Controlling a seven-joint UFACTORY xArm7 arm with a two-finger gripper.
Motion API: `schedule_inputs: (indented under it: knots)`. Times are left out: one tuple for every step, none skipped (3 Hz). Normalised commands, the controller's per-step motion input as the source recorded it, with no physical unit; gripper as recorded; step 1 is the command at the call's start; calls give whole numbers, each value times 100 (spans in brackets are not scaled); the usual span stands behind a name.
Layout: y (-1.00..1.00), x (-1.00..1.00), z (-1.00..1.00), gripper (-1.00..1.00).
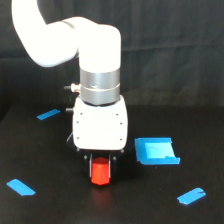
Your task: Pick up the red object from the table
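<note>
arm (37,35) cut off at top edge, jaws' contact with red object (100,172) unclear

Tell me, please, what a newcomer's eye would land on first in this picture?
The bulky white robot arm fills the centre, its gripper down at the matte black table. Between its fingers sits the small orange-red block. To the exterior view's right lies a bright blue square patch.

1 red object (100,172), 3 blue tape strips (48,114), 1 blue sq. patch (156,151), 1 arm (75,40)
</note>
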Motion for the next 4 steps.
schedule_inputs:
  knots:
    - [6, -6, 91, -100]
    - [0, -3, 90, -100]
    - [5, 7, 100, -89]
    - [22, 13, 99, -97]
